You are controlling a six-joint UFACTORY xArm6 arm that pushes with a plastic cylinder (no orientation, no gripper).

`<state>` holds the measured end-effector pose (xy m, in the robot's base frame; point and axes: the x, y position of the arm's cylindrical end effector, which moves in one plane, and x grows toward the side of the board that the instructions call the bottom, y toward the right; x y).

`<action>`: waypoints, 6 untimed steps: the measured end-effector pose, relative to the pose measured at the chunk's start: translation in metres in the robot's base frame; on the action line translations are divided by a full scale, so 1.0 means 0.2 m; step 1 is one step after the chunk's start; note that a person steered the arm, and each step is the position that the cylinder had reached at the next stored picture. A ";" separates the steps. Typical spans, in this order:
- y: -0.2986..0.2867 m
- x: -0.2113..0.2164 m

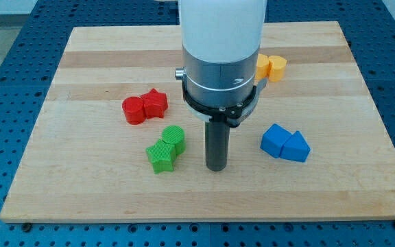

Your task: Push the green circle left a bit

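The green circle [174,137] lies just below the board's middle, touching a green star [161,156] at its lower left. My tip [216,167] rests on the board to the right of the green circle and a little below it, with a gap between them. The rod hangs from the large white and grey arm body that fills the view's top centre.
A red circle [134,110] and red star [155,103] sit together above and left of the green pair. A blue cube [275,140] and blue triangle [296,147] lie at the right. A yellow heart [274,66] and another yellow block [262,66] peek from behind the arm. The wooden board [81,185] sits on a blue perforated table.
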<state>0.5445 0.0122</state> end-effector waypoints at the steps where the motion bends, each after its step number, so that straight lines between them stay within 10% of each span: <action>1: 0.00 -0.06; 6: -0.29 -0.20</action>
